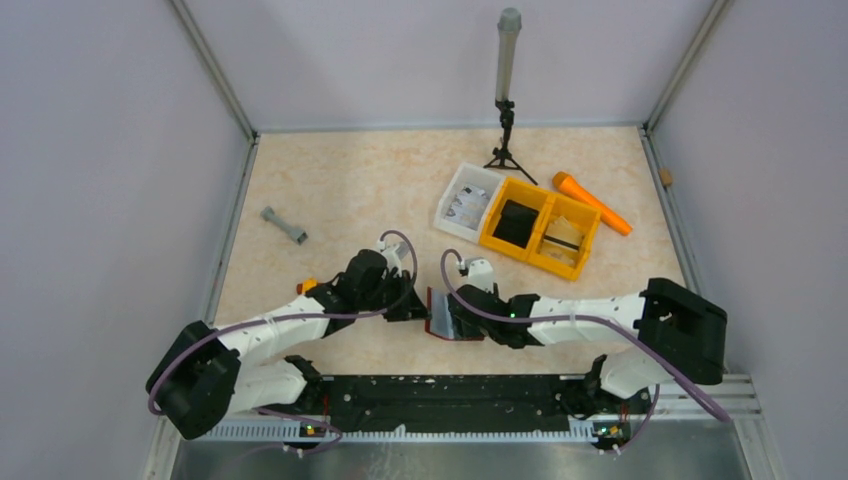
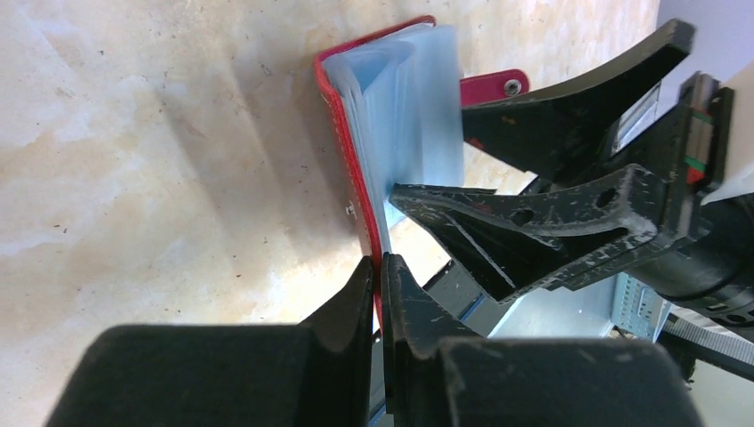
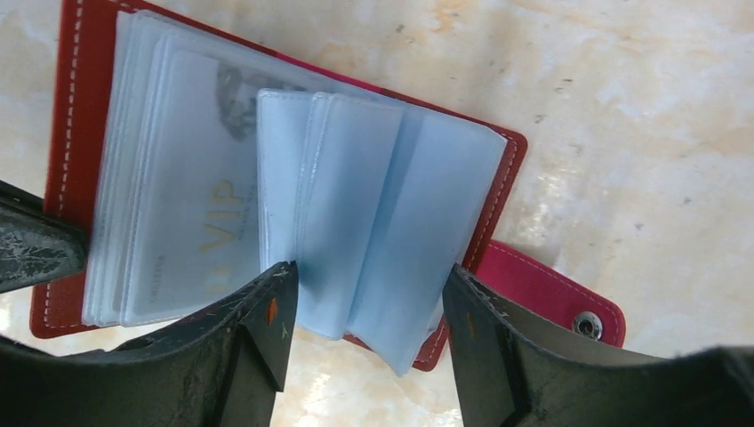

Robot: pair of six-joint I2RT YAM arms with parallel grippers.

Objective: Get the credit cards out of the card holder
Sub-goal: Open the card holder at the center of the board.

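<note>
Two claws meet just ahead of the arm bases, over the card holder (image 3: 73, 98), which the left one holds open, tilted up off the marbled surface (image 1: 330, 180). From the top view little of it shows, only a red edge and a grey patch between the wrists. The arms cover the rest.

The left claw (image 2: 378, 283) is pressed nearly together, pinching the red cover's edge between its fingers (image 2: 342, 302). How deep the bite goes is hidden behind its own black pads.

The right claw (image 3: 366, 289) stands spread, one finger on each side of a loose fan of clear plastic sleeves (image 3: 391, 240). One tip touches the fan in the left wrist view. Whether the other presses it cannot be told.

The credit cards (image 3: 191, 196) sit inside the flatter sleeves against the cover. "VIP" reads in gold on the top one; a smaller line beside it and a dark mark above are too blurred to read. How many cards there are cannot be made out. The snap tab (image 3: 556, 298) pokes out beyond the far cover, its stud showing.

Farther back stand a yellow-orange bin (image 1: 543, 228) with something black in one compartment, a white tray (image 1: 447, 193) of unclear bits, an orange tool (image 1: 592, 202), a grey dumbbell-shaped piece (image 1: 284, 226) and a small tripod (image 1: 507, 150) bearing a grey tube.
</note>
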